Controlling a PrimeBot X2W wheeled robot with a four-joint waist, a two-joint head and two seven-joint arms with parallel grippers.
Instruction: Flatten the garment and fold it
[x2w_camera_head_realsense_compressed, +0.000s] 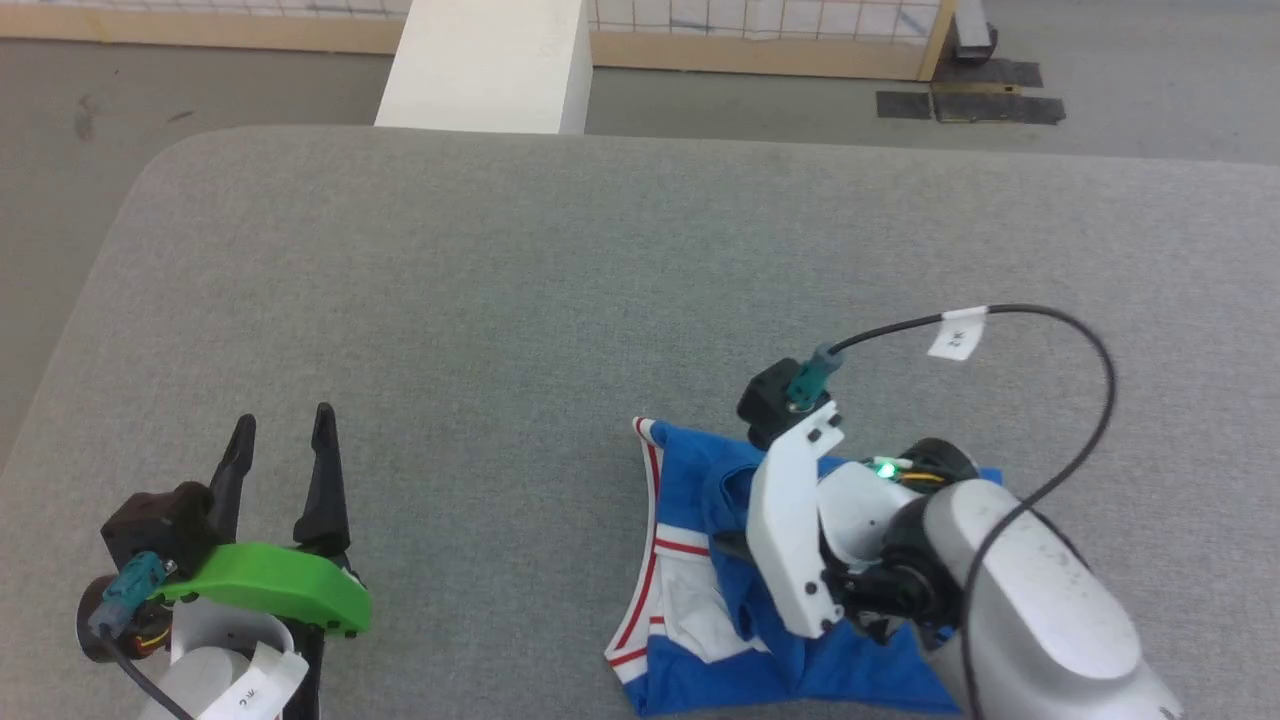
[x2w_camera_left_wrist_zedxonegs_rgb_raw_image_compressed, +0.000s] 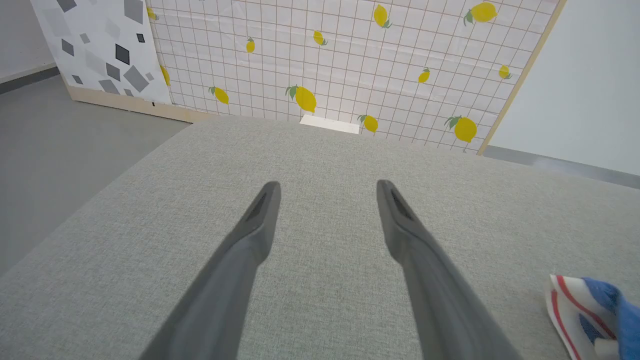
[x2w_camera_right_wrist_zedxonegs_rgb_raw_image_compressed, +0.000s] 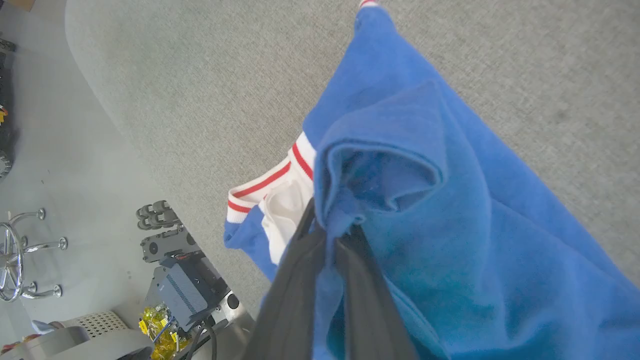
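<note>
R tool (x2w_camera_right_wrist_zedxonegs_rgb_raw_image_compressed: 327, 220) is clenched on a bunched fold of the blue garment (x2w_camera_head_realsense_compressed: 690, 480), which lies mostly flat, partly folded, w/ red-white trim showing at the near-right part of the grey table (x2w_camera_head_realsense_compressed: 500, 300), while L tool (x2w_camera_head_realsense_compressed: 283, 420) is released, fingers apart, well off to the left.

Support: grey fabric-covered table top (x2w_camera_head_realsense_compressed: 500, 300), woven texture, rounded far-left corner, grey floor around it. On it lies the garment (x2w_camera_head_realsense_compressed: 690, 500), blue with a white sleeve and red-and-white striped trim. It's mostly flat, partly folded, on the near-right part, close to the near edge.
</note>
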